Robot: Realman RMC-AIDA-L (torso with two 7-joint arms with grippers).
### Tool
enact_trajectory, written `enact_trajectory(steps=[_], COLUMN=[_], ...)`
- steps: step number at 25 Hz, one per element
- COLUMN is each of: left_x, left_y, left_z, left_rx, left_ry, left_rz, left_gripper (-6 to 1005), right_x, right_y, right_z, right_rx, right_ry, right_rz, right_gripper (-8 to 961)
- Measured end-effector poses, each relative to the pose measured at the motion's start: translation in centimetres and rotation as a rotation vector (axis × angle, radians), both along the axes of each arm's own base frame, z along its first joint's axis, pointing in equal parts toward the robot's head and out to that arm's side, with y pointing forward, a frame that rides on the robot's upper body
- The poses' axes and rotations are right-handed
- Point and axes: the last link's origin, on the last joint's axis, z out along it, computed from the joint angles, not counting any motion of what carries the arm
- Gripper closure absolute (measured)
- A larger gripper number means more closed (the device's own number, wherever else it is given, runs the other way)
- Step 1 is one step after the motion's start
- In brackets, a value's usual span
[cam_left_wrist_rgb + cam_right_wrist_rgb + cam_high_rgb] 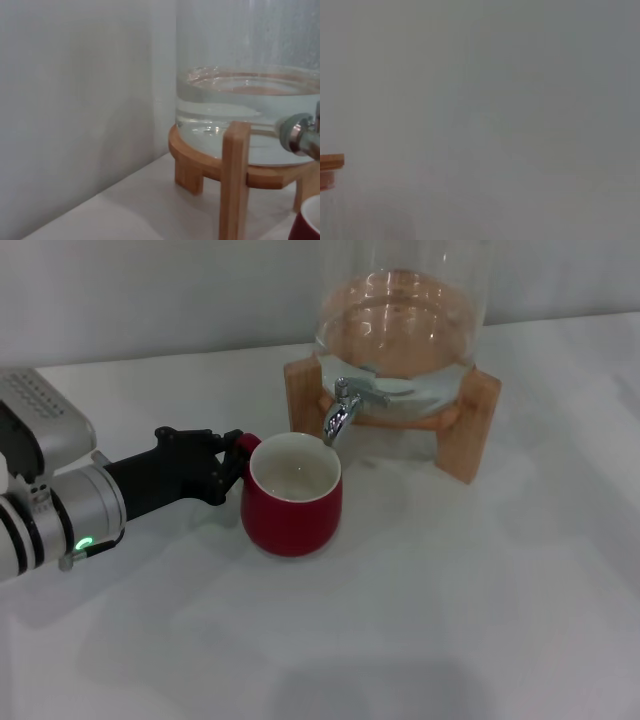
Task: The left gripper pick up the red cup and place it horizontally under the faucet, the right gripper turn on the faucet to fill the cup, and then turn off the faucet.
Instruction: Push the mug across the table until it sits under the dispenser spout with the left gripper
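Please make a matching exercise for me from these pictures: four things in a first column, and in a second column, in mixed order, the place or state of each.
1. red cup
2. faucet
3. left gripper
4. glass jar

a. on the wooden stand, part full of water
b. upright on the table, empty
c. at the cup's handle
d. spout just above the cup's far rim

Pairs: 1-b, 2-d, 3-c, 4-a

A light-brown wooden stand corner [331, 161] pokes in at one picture edge (with a reddish blur beneath it); elsewhere, plain pale-grey blank surface [510, 120].
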Motion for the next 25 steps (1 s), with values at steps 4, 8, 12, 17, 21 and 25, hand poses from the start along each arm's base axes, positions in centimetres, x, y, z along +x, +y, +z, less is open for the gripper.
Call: enact_trajectory(steps=[4, 8, 12, 17, 21, 25], left_x=[0.12, 0.19, 0.2, 0.44, 0.59, 0.75], left_y=[0.26, 0.25, 0.28, 0.58, 0.61, 0.53], left_z=[-0.07, -0.18, -0.17, -0.19, -0.22, -0.3], left_rx=[0.001, -0.003, -0.002, -0.003, -0.008, -0.018], left_ry=[0.005, 0.005, 0.004, -0.002, -0.007, -0.008], left_rz=[0.009, 0.011, 0.013, 0.03, 0.032, 0.026], left_gripper=[850, 850, 850, 850, 850, 850], right_x=[-0.13, -0.2, -0.32, -0.35, -0.32, -0.28], right_y=[0.12, 0.21, 0.31, 0.33, 0.32, 0.27], right_z=[-0.06, -0.14, -0.29, -0.35, -0.38, -0.38], right_rx=[0.0, -0.002, -0.007, -0.009, -0.01, -0.01], right_ry=[-0.005, -0.005, -0.006, -0.006, -0.005, -0.005], right_rz=[0.005, 0.008, 0.012, 0.013, 0.012, 0.011], right_gripper=[321, 321, 321, 321, 321, 321])
